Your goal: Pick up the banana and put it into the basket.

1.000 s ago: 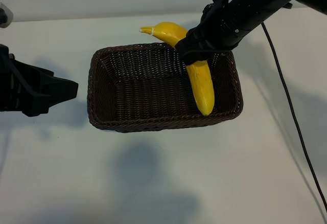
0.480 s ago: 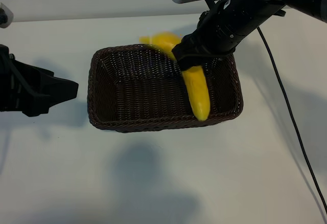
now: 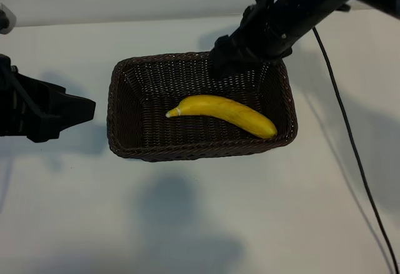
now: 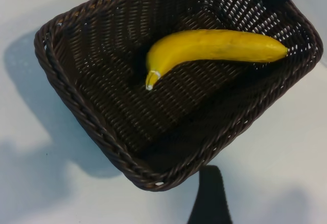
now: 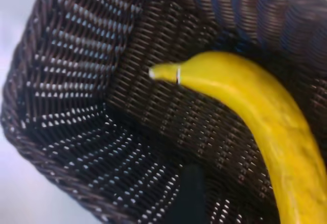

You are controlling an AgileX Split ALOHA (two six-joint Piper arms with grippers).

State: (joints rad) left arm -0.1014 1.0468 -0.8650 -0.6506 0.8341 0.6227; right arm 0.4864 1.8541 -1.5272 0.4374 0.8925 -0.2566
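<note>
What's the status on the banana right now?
Right pincer empty above basket's far rim. Banana flat inside basket. Left pincer parked beside it, open. Nothing in the way.

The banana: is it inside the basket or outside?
Inside: the banana lies on the floor of the basket, within its rim, free of any end effector.

My white tabletop [image 3: 187, 224] carries just the wicker basket [image 3: 122, 142], w/ a black cable [image 3: 350, 142] trailing alongside.
</note>
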